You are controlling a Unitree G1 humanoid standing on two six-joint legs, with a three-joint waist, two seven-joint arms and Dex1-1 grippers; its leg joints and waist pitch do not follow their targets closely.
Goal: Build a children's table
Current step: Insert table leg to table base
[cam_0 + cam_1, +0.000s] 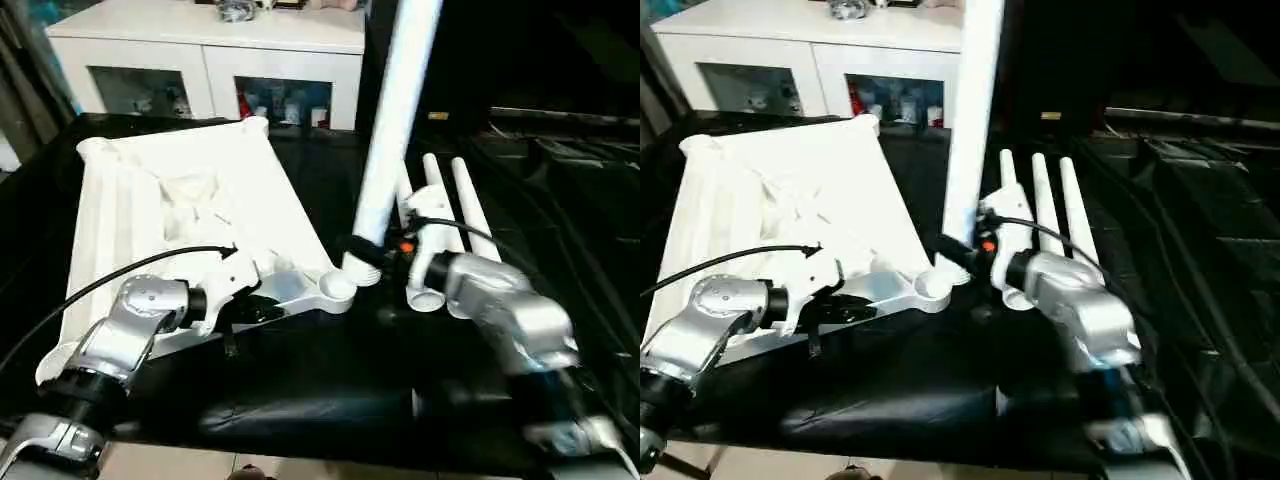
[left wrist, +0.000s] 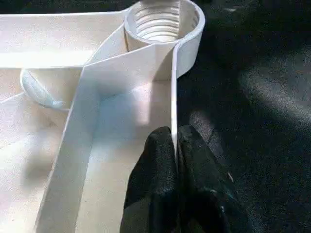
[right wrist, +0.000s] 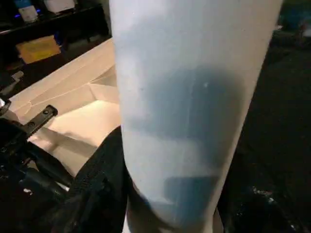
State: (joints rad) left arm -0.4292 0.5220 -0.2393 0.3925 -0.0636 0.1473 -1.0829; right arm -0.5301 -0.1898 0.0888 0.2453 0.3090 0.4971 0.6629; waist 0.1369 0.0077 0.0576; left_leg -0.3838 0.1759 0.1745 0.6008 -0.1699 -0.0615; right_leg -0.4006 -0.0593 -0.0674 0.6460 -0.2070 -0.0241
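Observation:
The white tabletop (image 1: pixel 180 200) lies underside up on the black work surface. My left gripper (image 2: pixel 174 138) is shut on its thin rim wall (image 2: pixel 173 97), a short way from the threaded corner socket (image 2: pixel 163 19). My right gripper (image 1: pixel 372 255) is shut on a long white leg (image 1: pixel 395 130), near its lower end. The leg stands nearly upright, tilted slightly, with its foot just to the right of that near corner socket (image 1: pixel 337 288). I cannot tell whether foot and socket touch. In the right wrist view the leg (image 3: pixel 189 97) hides most of my fingers (image 3: pixel 97 184).
Three more white legs (image 1: pixel 450 210) lie side by side on the black surface, right of the tabletop and behind my right wrist. A white cabinet with glass doors (image 1: pixel 210 40) stands behind the work surface. A black cable (image 1: pixel 120 275) runs along my left forearm.

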